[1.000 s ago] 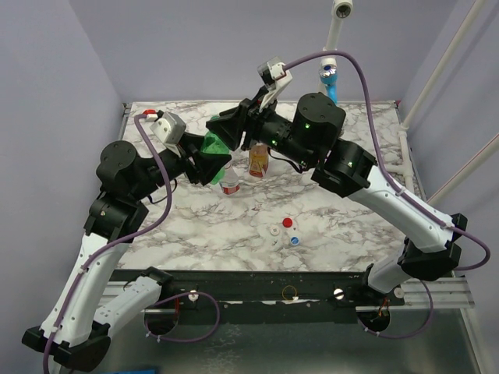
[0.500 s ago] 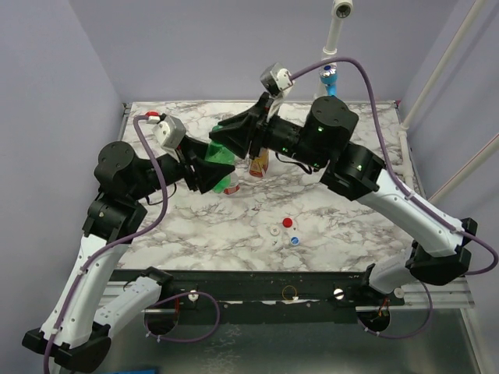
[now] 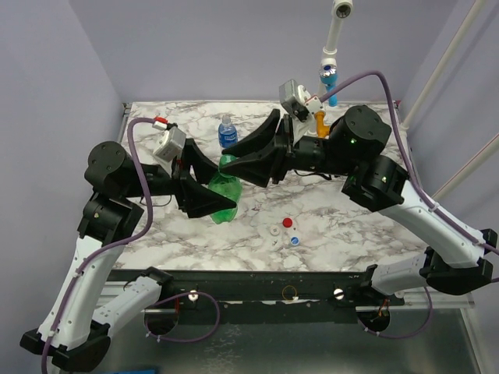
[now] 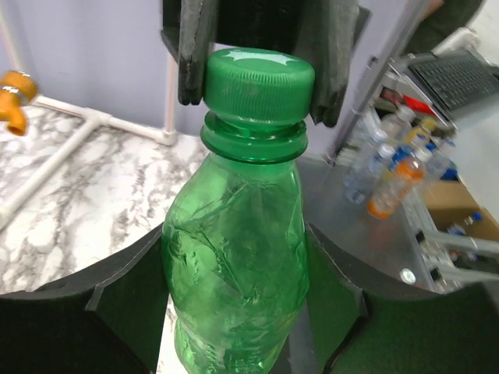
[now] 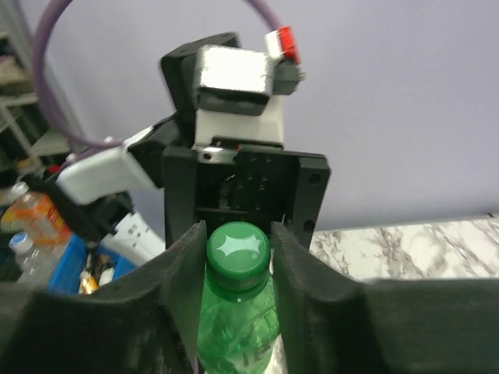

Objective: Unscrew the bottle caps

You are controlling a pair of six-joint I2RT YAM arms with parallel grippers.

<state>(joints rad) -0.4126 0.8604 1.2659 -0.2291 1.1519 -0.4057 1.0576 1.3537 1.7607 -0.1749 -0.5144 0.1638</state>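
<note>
The green bottle [image 3: 224, 204] is up in the air over the middle of the marble worktop [image 3: 351, 226], not standing on it. The left claw [image 4: 234, 327] is closed around its fat body and holds it tight. The bottle leans, with its bottom toward the near side and its neck pointing up and away. The green cap [image 4: 259, 74] is on the neck. The right claw [image 5: 236, 241] comes in from the right and meets the cap from the side, across the long way of the bottle. Its two fingers [image 4: 193, 54] press on the two sides of the cap, so it is closed on the cap. That hold matters most, I think: the right claw can work the cap round while the left claw keeps the bottle from turning. A red cap [image 3: 287, 223], a white cap [image 3: 274, 232] and a bluish-white cap [image 3: 295, 240] lie loose close together on the near part of the worktop. So this looks like the last cap to come off. A blue-label bottle [image 3: 227, 132] stands on the far side.
</note>
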